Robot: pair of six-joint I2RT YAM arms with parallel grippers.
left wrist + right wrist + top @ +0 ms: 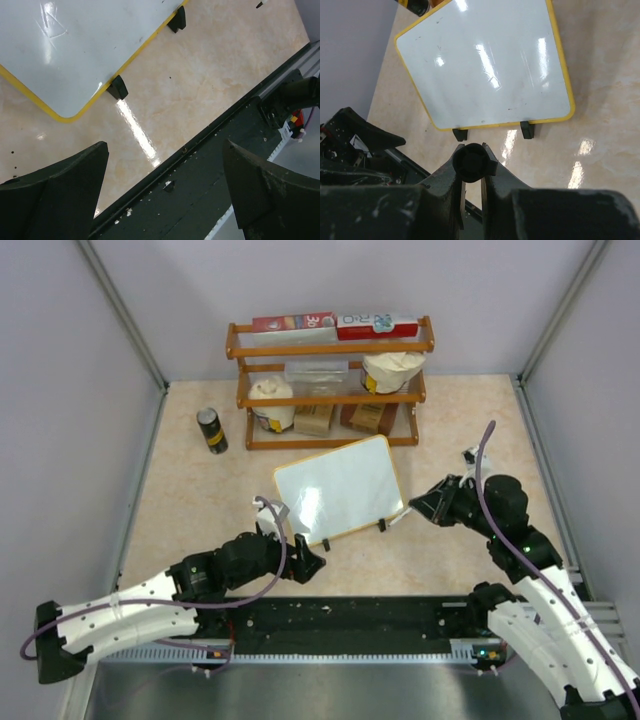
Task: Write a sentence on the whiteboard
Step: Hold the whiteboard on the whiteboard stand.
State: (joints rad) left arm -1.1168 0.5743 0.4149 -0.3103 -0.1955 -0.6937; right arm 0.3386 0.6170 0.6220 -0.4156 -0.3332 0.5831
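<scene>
Toward the near edge, left of centre: left gripper [165,148] with fingers spread wide, low over the counter just beside the near left corner of the whiteboard [340,490]. Toward the far left corner, a small dark can [211,430] standing upright; mid-counter, the whiteboard lying askew with its glossy white face up, two black feet [118,88] along its near edge, a wooden rack [330,398] of boxes and bags behind it at the far edge. Near the board's near right corner: right gripper [425,508] clamped narrow on a black-ended marker [471,161], contact with the frame impossible to tell
</scene>
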